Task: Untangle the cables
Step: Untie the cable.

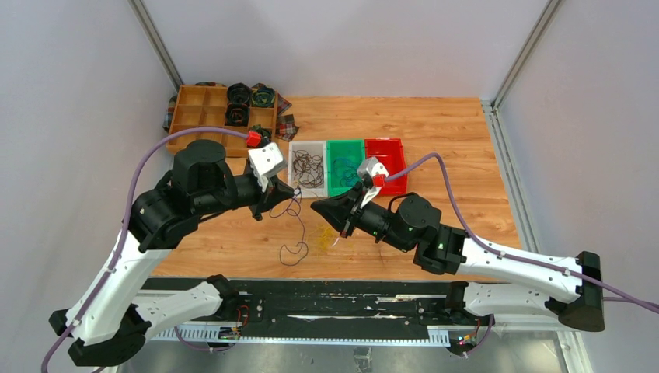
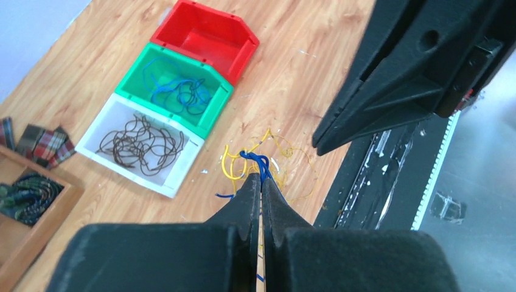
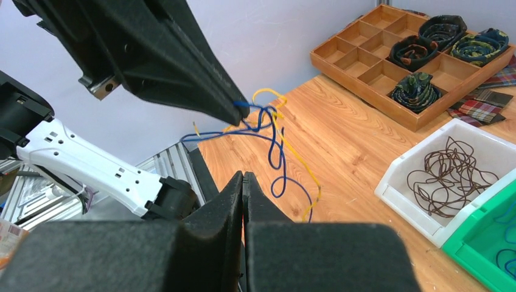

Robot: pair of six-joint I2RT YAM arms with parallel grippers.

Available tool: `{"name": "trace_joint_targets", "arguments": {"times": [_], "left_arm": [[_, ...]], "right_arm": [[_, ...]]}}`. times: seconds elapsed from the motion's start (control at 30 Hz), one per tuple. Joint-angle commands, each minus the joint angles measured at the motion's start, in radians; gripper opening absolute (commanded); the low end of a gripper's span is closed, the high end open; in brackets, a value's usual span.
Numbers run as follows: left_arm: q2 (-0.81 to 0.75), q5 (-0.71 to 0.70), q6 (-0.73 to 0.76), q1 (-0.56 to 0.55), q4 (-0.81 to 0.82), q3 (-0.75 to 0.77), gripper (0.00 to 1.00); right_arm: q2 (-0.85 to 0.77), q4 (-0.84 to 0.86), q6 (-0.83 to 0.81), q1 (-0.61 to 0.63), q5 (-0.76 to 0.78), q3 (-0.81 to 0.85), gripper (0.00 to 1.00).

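Left gripper (image 2: 260, 180) clamped on a blue cable (image 2: 257, 160) knotted with a yellow cable (image 2: 226, 163); right gripper (image 3: 243, 177) fully closed close by.

We see the left jaws pressed together on the knot, held above the table (image 1: 451, 140) on the arm-base side of the white bin (image 2: 131, 173), with strands hanging from the tips down to the wood. The right jaws meet tip to tip, also on the base side of the white bin, and we can't tell if a wire is pinched. Loose yellow wires (image 2: 292, 164) lie on the table below both tips. Brown cables (image 2: 141, 145) sit inside the white bin and blue cables (image 2: 179, 91) in the green bin (image 2: 218, 108) touching it, with the red bin (image 2: 243, 52) next along. The wooden tray (image 3: 365, 91) is on the white bin's far side.
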Motion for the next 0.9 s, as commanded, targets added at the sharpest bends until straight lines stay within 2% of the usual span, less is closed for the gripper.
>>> {"name": "trace_joint_targets", "arguments": {"times": [0.0,0.2,0.27,0.43,0.6,0.87], "left_arm": [[-0.026,-0.075,-0.141,0.005,0.113,-0.020,0.00],[-0.028,0.031,-0.187,0.029,0.147,-0.020,0.00],[-0.035,0.059,-0.179,0.029,0.156,-0.031,0.00],[-0.051,0.132,-0.160,0.029,0.156,-0.061,0.00],[-0.073,0.209,-0.146,0.029,0.178,-0.065,0.01],[-0.083,0.260,-0.159,0.029,0.209,-0.037,0.01]], "right_arm": [[-0.052,0.187,0.010,-0.012,-0.008,-0.084,0.01],[-0.062,0.225,0.006,-0.011,-0.014,-0.113,0.03],[-0.057,0.223,0.007,-0.011,-0.005,-0.098,0.16],[-0.011,0.189,0.013,-0.011,0.009,-0.023,0.40],[0.036,0.110,0.008,-0.011,0.013,0.023,0.50],[0.015,0.124,-0.008,-0.010,-0.029,-0.057,0.47]]}}
